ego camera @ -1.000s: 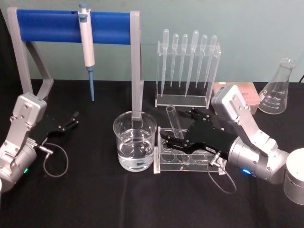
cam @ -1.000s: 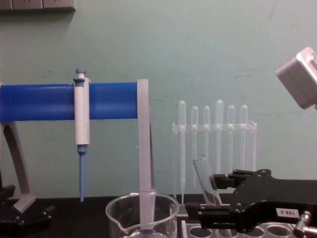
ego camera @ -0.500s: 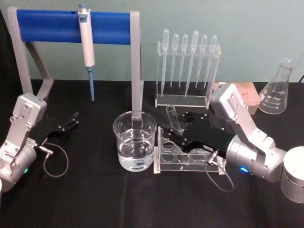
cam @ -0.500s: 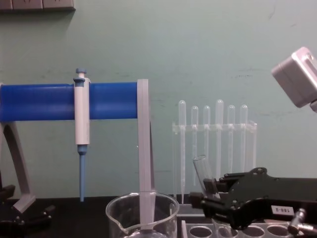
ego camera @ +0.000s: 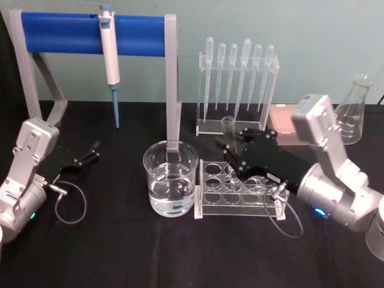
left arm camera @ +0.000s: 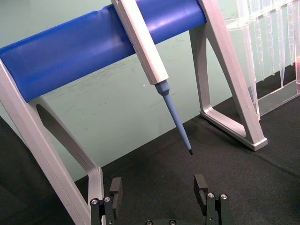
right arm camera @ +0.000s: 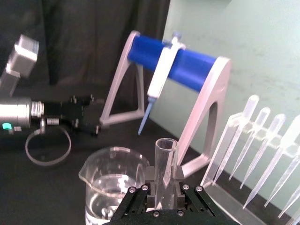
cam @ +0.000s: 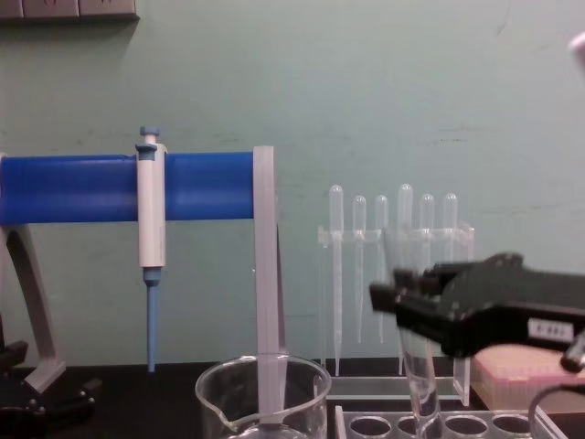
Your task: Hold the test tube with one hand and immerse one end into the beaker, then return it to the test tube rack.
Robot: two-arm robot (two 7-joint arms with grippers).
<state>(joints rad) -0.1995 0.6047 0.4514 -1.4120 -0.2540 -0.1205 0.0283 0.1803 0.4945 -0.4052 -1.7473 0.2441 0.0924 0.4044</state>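
- Right jaws, matte black, pinch the clear glass tube (ego camera: 228,127) near its rim, upright over the clear rack (ego camera: 210,207).
- White label (cam: 548,329) unreadable.
- Left jaws spread, parked on the desk (ego camera: 120,252).

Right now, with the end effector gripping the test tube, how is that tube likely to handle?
Likely fragile: the test tube is clear glass, so the right end effector, shut on it, should squeeze gently. Probably slippery: its wall is smooth and round. Laid flat it would likely roll; the rack would keep it upright.
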